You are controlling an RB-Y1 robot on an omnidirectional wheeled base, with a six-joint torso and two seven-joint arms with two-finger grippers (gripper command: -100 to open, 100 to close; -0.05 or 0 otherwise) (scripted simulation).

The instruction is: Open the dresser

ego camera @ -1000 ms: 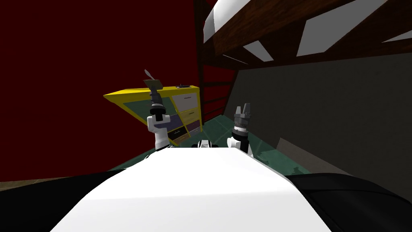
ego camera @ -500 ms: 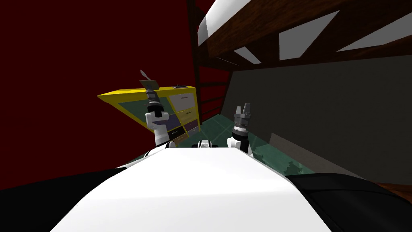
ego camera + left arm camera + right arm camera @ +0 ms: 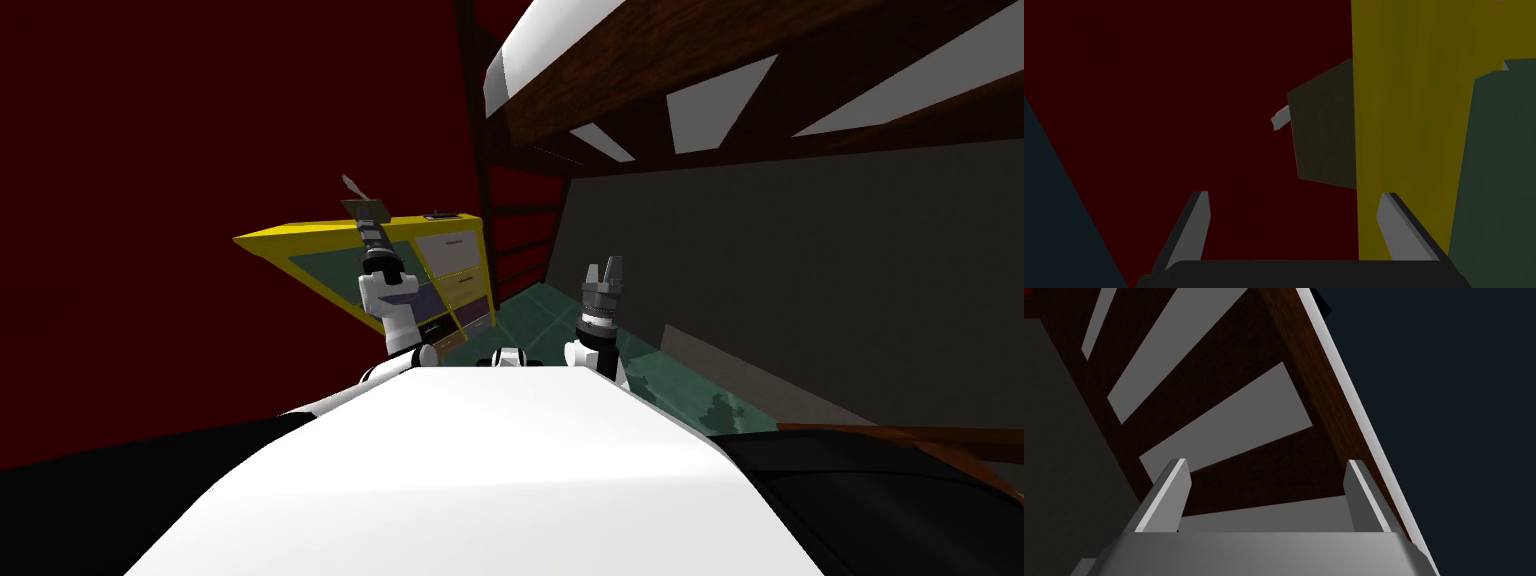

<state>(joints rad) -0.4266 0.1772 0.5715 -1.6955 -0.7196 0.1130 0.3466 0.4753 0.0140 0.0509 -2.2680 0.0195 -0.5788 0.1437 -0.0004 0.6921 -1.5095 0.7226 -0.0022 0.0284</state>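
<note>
Head view: one yellow dresser (image 3: 300, 238) sits at about 11 o'clock against the dark red wall (image 3: 150, 200), standing on a teal floor (image 3: 530, 310). One small dark item (image 3: 437, 215) lies on its top surface. I count four drawer fronts stacked in one column: white, yellow, purple, grey. Others are partly behind my left arm. The left gripper (image 3: 352, 188) is up by the dresser's top edge, fingers spread, pinching nothing. The right gripper (image 3: 604, 266) at 1 o'clock is spread too, under one slatted wooden frame (image 3: 640, 80).
</note>
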